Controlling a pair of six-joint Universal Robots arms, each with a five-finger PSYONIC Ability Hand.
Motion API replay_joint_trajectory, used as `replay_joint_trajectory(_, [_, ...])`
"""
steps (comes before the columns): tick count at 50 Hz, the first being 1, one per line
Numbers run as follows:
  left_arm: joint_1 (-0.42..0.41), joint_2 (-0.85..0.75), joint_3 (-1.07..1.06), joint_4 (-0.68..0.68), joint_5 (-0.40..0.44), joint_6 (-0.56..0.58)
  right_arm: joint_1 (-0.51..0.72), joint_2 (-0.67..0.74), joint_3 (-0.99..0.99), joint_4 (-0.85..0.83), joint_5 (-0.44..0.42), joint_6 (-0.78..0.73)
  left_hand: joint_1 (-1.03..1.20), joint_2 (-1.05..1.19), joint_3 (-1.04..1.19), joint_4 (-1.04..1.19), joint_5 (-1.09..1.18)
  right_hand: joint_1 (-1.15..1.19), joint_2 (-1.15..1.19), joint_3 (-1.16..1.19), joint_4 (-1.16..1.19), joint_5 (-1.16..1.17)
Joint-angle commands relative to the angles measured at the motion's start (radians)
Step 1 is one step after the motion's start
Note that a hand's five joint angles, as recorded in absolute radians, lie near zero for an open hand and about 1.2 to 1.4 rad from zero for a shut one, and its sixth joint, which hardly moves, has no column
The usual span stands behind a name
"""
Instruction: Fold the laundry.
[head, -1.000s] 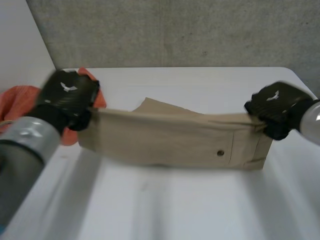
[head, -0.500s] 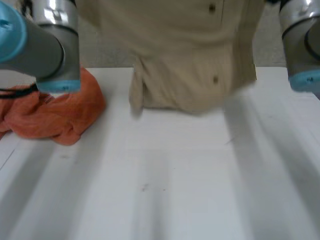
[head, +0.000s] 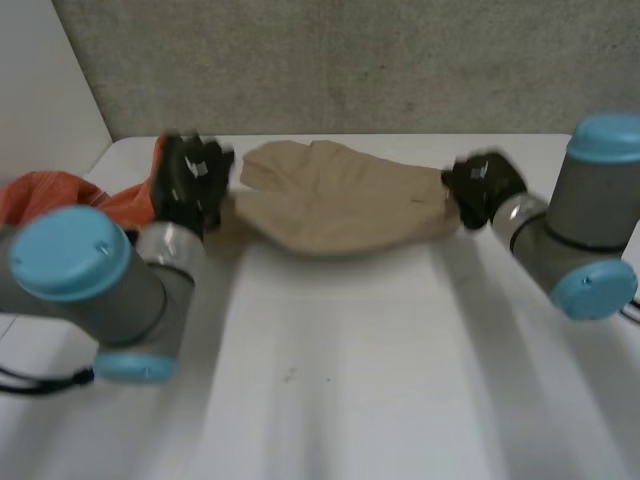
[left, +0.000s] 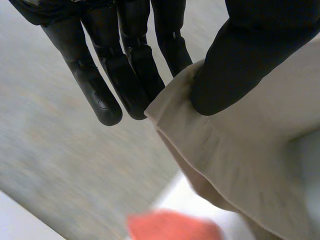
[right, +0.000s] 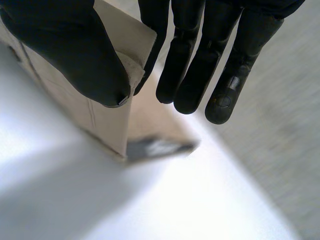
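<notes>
A tan garment (head: 340, 205) stretches across the far part of the white table (head: 330, 370) between my two hands. My left hand (head: 190, 180) pinches the garment's left end, thumb pressed against straight fingers (left: 125, 75) on a folded tan edge (left: 225, 160). At the garment's right end my right hand (head: 483, 185) does the same, with the thumb (right: 75, 55) clamping a tan corner (right: 110, 115) against the fingers. The cloth sags down in the middle.
An orange cloth (head: 60, 195) lies heaped at the table's far left, just behind my left hand; it shows as an orange patch (left: 172, 227) in the left wrist view. A grey wall (head: 350, 60) stands behind the table.
Both hands swung the tan garment up high in front of the camera and have now brought it down at the far side of the table, further back than a second ago.
</notes>
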Motion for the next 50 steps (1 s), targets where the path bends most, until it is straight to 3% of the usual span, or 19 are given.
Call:
replay_joint_trajectory(1, [-0.033,0.024,-0.109,-0.216,-0.003,0.017,-0.008,-0.041,0.142,0.122,-0.007,-0.023,0.264,0.201,0.203,0.195,0.240,0.409,0.226,0.215,0.208,0.229])
replay_joint_trajectory(11, [-0.043,0.303,-0.244,-0.524,0.000,0.020,-0.071,-0.309,0.338,0.380,-0.057,-0.171,0.264,0.201,0.203,0.195,0.240,0.409,0.226,0.215,0.208,0.229])
replay_joint_trajectory(18, [-0.079,0.480,-0.302,-0.837,0.005,0.016,-0.100,-0.452,0.493,0.610,-0.082,-0.349,0.264,0.201,0.203,0.195,0.240,0.409,0.226,0.215,0.208,0.229])
replay_joint_trajectory(23, [-0.174,0.555,-0.316,-1.036,0.017,0.010,-0.193,-0.578,0.649,0.760,-0.089,-0.550,0.264,0.201,0.203,0.195,0.240,0.409,0.226,0.215,0.208,0.229])
replay_joint_trajectory(26, [-0.217,0.580,-0.308,-1.067,0.029,0.013,-0.226,-0.632,0.683,0.780,-0.126,-0.584,0.264,0.201,0.203,0.195,0.240,0.409,0.226,0.215,0.208,0.229])
replay_joint_trajectory(32, [-0.160,0.534,-0.258,-0.976,0.032,0.017,-0.255,-0.641,0.686,0.760,-0.215,-0.575,0.264,0.201,0.203,0.195,0.240,0.409,0.226,0.215,0.208,0.229])
replay_joint_trajectory(37, [-0.097,0.353,-0.163,-0.769,0.032,0.019,-0.283,-0.555,0.657,0.636,-0.272,-0.469,0.264,0.201,0.203,0.195,0.240,0.409,0.226,0.215,0.208,0.229])
replay_joint_trajectory(41, [-0.088,0.151,0.001,-0.557,0.031,0.022,-0.275,-0.448,0.607,0.474,-0.260,-0.307,0.264,0.201,0.203,0.195,0.240,0.409,0.226,0.215,0.208,0.229])
replay_joint_trajectory(44, [-0.088,0.043,0.102,-0.477,0.029,0.025,-0.273,-0.420,0.590,0.405,-0.235,-0.256,0.264,0.201,0.203,0.195,0.240,0.409,0.226,0.215,0.208,0.229])
replay_joint_trajectory(50, [-0.083,-0.227,0.385,-0.330,0.034,0.135,-0.263,-0.354,0.551,0.192,-0.142,-0.163,0.264,0.201,0.203,0.195,0.240,0.409,0.226,0.215,0.208,0.229])
